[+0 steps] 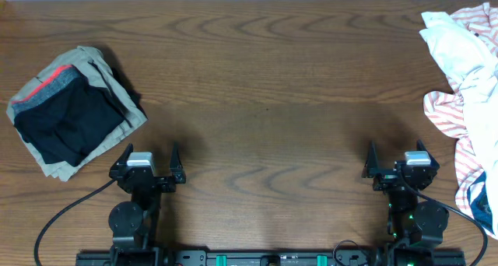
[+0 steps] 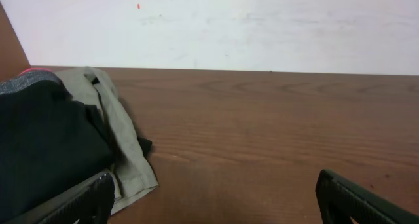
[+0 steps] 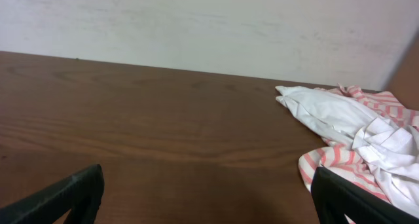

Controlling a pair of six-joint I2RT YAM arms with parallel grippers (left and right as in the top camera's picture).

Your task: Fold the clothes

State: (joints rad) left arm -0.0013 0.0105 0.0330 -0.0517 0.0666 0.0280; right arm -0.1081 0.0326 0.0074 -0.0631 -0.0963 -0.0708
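White clothes (image 3: 330,114) right wrist, khaki garment (image 2: 126,145) left

Clothes (image 1: 459,48) of wrinkled cloth, table (image 1: 264,87) of smooth matt wood.

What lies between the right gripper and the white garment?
Bare table and striped cloth lie between the right gripper and the white garment; the right wrist view shows this.

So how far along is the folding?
Partway, apparently: a dark and khaki stack sits folded at left. In hand: nothing; the left fingers and right fingers are open, empty. Still to do: the white garment lies crumpled on the striped shirt at right.
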